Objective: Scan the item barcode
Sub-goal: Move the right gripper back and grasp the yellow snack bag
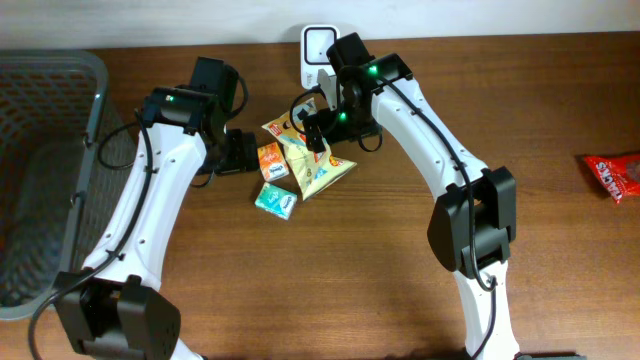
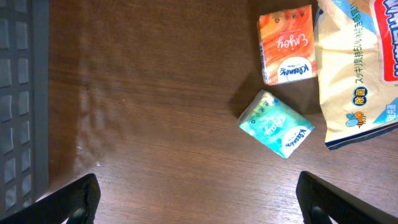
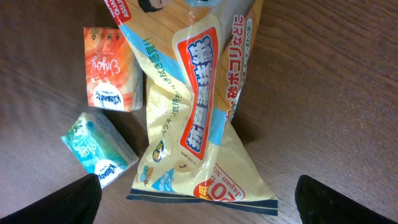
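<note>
The right gripper [image 3: 199, 202], jaws wide and empty, hung directly above the yellow cleaning-product bag [image 3: 193, 118] on the table [image 3: 329, 74]; the left gripper [image 2: 199, 199] gaped too. The orange pack [image 3: 112, 68] beside the bag read "Enjoy".

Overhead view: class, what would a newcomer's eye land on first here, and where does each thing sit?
The bright cluster at the middle of the table: a yellow cleaning-product bag with an orange tissue pack and a teal tissue pack at its left, the left arm and right arm bending over it. Next, a red packet alone at the right edge and a grey basket on the far left.
</note>
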Controlling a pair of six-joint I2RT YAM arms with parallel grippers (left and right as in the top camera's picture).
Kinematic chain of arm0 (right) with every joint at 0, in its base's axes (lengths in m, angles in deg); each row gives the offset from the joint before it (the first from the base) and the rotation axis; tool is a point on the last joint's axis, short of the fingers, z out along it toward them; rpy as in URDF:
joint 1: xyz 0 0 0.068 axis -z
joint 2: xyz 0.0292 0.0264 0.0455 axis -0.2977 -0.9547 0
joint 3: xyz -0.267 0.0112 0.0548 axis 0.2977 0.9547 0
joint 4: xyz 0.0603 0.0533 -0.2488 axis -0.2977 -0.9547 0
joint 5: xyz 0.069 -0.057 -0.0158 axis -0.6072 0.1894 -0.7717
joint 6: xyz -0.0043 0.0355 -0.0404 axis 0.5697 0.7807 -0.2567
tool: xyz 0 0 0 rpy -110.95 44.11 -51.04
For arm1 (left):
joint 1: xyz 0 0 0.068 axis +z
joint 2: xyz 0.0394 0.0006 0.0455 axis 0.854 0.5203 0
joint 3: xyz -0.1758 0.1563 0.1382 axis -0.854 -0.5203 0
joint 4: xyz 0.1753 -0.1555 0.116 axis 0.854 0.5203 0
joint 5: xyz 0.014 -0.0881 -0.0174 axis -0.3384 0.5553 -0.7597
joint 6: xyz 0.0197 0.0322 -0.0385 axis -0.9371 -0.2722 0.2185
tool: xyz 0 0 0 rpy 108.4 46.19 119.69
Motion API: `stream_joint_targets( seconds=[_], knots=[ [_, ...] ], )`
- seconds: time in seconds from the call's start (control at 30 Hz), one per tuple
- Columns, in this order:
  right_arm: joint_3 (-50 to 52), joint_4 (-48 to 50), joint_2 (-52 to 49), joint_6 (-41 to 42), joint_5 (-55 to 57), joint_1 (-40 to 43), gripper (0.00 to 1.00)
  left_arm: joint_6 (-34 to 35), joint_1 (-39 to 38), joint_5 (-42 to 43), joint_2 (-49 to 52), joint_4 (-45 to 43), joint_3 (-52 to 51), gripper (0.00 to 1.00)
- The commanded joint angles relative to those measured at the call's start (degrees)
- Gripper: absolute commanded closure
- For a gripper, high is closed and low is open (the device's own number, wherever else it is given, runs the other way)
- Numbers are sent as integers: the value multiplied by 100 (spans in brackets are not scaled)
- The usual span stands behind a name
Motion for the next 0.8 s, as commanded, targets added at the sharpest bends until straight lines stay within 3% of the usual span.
stream_joint_targets(
  seconds=[0.0, 0.5, 0.77],
  knots=[
    [116, 68, -52, 44, -13, -26, 1, 74, 15, -57, 11, -7, 26, 1],
    [1464, 1484, -52, 46, -227, -31, 1, 74, 15, -57, 11, -7, 26, 1],
    [1521, 1521, -52, 42, -221, -269, 4, 74, 15, -57, 11, -7, 26, 1]
  ],
)
